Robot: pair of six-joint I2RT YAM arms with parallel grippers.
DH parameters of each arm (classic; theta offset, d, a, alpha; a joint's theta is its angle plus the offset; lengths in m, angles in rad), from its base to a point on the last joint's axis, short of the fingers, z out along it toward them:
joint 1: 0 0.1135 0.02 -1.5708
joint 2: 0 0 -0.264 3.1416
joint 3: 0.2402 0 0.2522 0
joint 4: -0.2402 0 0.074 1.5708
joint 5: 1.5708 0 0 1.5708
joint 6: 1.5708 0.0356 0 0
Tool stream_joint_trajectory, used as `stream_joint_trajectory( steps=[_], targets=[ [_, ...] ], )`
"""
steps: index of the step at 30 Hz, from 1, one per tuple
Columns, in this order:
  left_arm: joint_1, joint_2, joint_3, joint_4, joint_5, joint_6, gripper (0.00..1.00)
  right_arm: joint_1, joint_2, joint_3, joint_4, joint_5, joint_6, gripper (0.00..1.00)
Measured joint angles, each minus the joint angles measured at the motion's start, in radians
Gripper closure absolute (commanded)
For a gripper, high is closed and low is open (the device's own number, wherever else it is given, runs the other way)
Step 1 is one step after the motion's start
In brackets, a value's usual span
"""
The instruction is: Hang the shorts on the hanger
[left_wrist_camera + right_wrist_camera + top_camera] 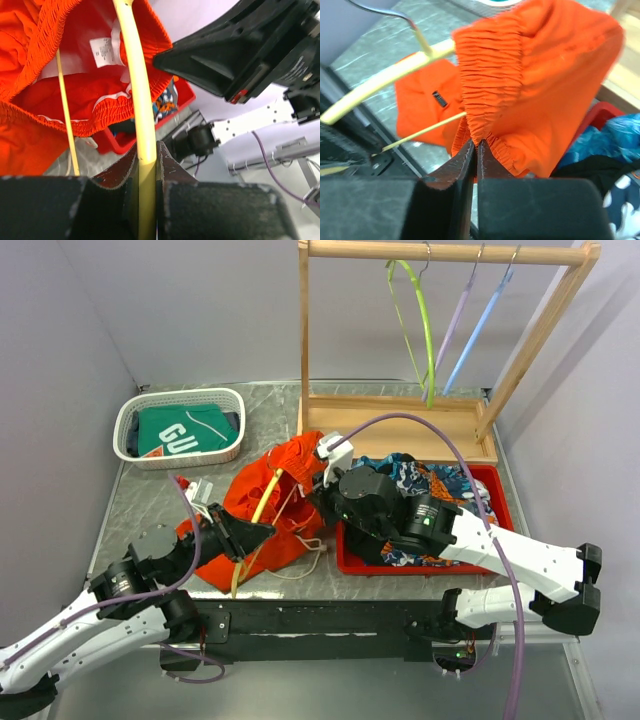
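The orange shorts lie bunched at the table's middle, partly lifted. My left gripper is shut on the yellow hanger, whose arm runs up into the open waistband; the hanger's thick arm sits between my fingers. My right gripper is shut on the elastic waistband of the shorts and holds that edge up. The hanger with its metal hook shows left of the waistband in the right wrist view. A small dark label shows on the lower fabric.
A white basket with a green lettered shirt stands back left. A red tray of blue-patterned garments lies under my right arm. A wooden rack at the back holds lime green, lilac and blue hangers.
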Motion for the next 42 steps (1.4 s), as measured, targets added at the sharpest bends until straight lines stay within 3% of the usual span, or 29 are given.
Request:
stream_joint_trajectory(
  steps=[3, 4, 7, 17, 26, 34, 42],
  targets=[
    [-0.001, 0.008, -0.014, 0.042, -0.028, 0.011, 0.99, -0.007, 0.004, 0.000, -0.011, 0.061, 0.023, 0.55],
    [-0.001, 0.013, -0.014, 0.051, -0.043, 0.019, 0.99, -0.011, 0.004, 0.000, -0.017, 0.073, 0.041, 0.40],
    [-0.001, 0.024, -0.014, 0.084, -0.086, 0.038, 0.99, -0.024, 0.004, -0.005, -0.033, 0.124, 0.139, 0.29],
    [0.001, 0.085, 0.016, 0.170, -0.175, 0.109, 0.99, -0.009, 0.024, -0.101, 0.031, 0.195, 0.457, 0.23],
    [0.001, 0.113, 0.050, 0.209, -0.210, 0.135, 0.99, 0.000, 0.089, -0.272, 0.297, 0.273, 0.670, 0.18],
    [0.001, 0.142, 0.082, 0.251, -0.235, 0.151, 0.99, 0.001, 0.249, -0.256, 0.389, 0.373, 0.858, 0.10],
    [0.001, 0.148, 0.086, 0.252, -0.241, 0.157, 0.99, -0.002, 0.442, -0.060, 0.362, 0.433, 1.023, 0.08]
  ],
)
